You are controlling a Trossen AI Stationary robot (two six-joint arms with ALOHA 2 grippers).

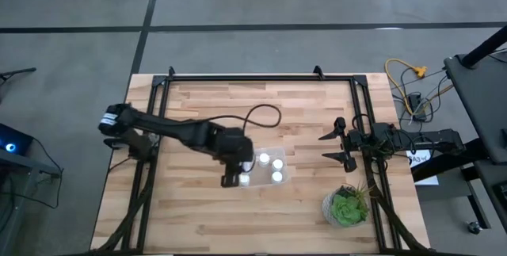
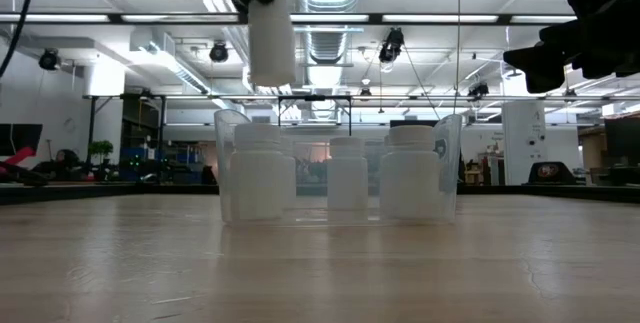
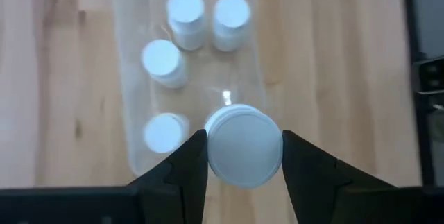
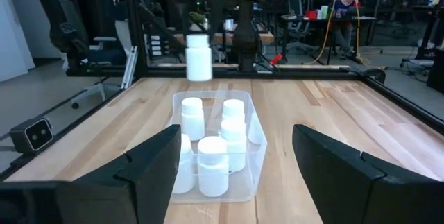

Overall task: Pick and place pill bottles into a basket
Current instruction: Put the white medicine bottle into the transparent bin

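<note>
Pill bottles: five stand in the basket [image 1: 282,161] at worktop centre; left hand [image 3: 243,165], clamped on the held bottle [image 3: 244,144], hovers over its 9 o'clock end — lower, release.

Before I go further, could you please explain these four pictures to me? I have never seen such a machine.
It is a robot with two dark arms at a wooden table. One picture looks down from above, one looks level across the table, and two come from cameras on the wrists. The left gripper is shut on a white pill bottle and holds it above the clear basket, where five pill bottles already stand. The right gripper waits open at the table's right side. A potted plant stands nearby.
</note>
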